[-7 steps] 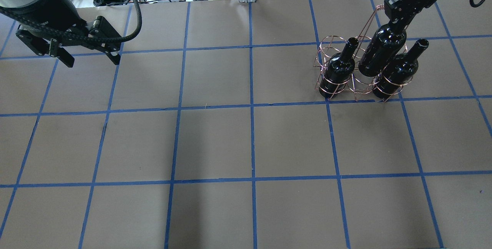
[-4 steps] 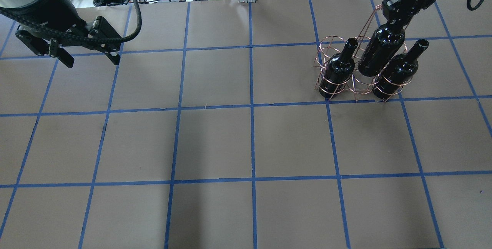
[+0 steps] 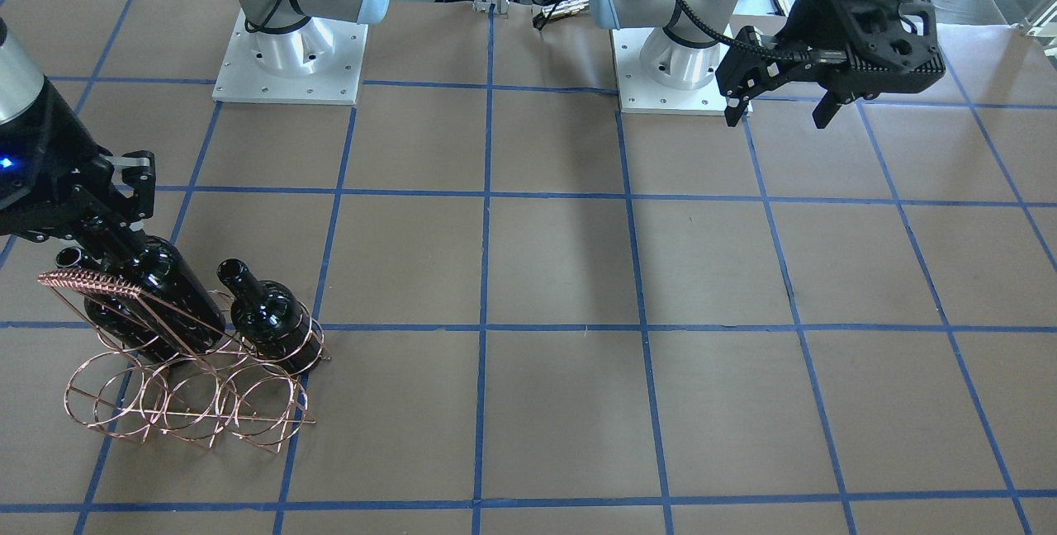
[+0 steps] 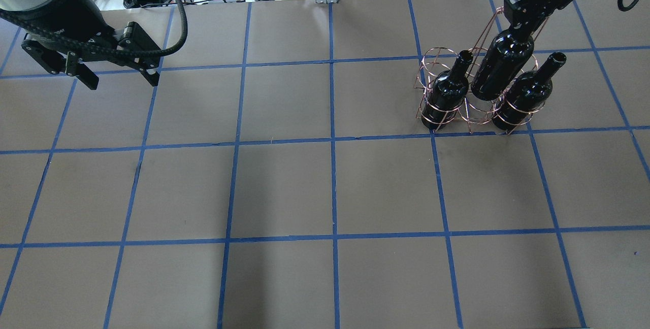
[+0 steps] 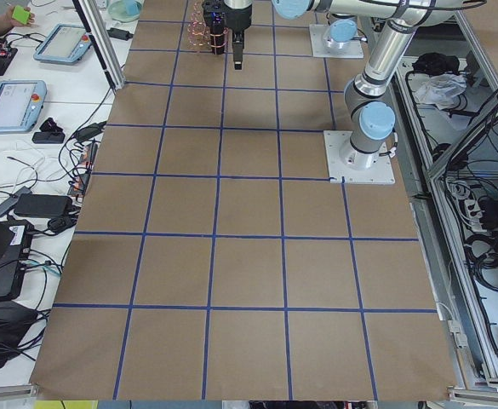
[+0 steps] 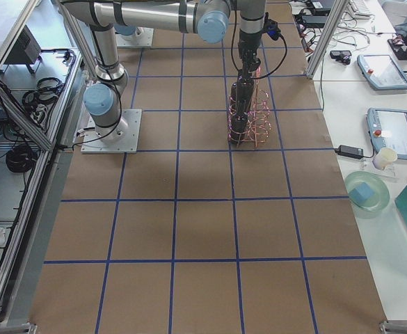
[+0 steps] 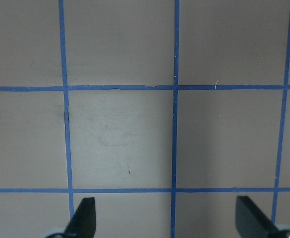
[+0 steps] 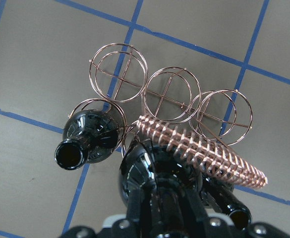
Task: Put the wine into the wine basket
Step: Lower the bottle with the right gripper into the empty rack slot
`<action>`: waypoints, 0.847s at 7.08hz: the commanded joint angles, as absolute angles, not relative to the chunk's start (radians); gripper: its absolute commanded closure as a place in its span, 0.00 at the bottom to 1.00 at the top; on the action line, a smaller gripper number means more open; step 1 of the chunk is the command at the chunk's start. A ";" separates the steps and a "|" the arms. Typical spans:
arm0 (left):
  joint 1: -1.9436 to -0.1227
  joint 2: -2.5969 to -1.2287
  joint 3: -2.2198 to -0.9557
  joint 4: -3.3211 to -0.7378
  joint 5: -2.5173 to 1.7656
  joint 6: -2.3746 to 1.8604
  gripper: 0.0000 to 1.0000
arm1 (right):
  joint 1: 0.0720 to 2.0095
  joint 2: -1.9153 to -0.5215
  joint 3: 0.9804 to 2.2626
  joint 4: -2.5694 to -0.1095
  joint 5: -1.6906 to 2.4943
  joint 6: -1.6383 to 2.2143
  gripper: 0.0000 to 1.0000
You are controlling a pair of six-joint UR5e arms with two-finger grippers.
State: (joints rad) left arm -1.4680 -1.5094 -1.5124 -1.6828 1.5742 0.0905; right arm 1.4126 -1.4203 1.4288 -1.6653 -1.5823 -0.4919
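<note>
Brown taped table (image 4: 284,187): wrist view, like overhead, shows right claw (image 8: 165,203) clamping the wine (image 8: 144,168) neck, left claw (image 7: 165,208) apart.

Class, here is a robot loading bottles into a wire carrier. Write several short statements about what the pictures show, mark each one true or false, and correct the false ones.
1. The right gripper grips the wine by its neck. True.
2. The left gripper is shut on a bottle. False: it is open and empty, above the bare table.
3. In the wine basket stand two other bottles, one at each end of the row nearer the robot. True.
4. Every ring of the basket holds a bottle. False: the whole row of three farther from the robot is empty.
</note>
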 commanded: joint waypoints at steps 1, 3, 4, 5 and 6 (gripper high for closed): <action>-1.468 -1.509 -1.513 -1.683 1.575 0.091 0.00 | 1.414 -1.422 1.437 -1.647 -1.589 -0.497 0.89; -1.468 -1.509 -1.513 -1.683 1.574 0.091 0.00 | 1.411 -1.410 1.439 -1.660 -1.588 -0.512 0.90; -1.468 -1.509 -1.513 -1.683 1.574 0.091 0.00 | 1.410 -1.402 1.440 -1.666 -1.580 -0.518 0.90; -1.468 -1.509 -1.513 -1.681 1.574 0.091 0.00 | 1.408 -1.382 1.440 -1.666 -1.578 -0.534 0.90; -1.468 -1.509 -1.513 -1.683 1.574 0.091 0.00 | 1.410 -1.367 1.459 -1.681 -1.577 -0.523 0.89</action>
State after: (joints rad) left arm -1.4680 -1.5095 -1.5125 -1.6821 1.5739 0.0905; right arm 1.4095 -1.3856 1.4447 -1.6686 -1.5794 -0.5254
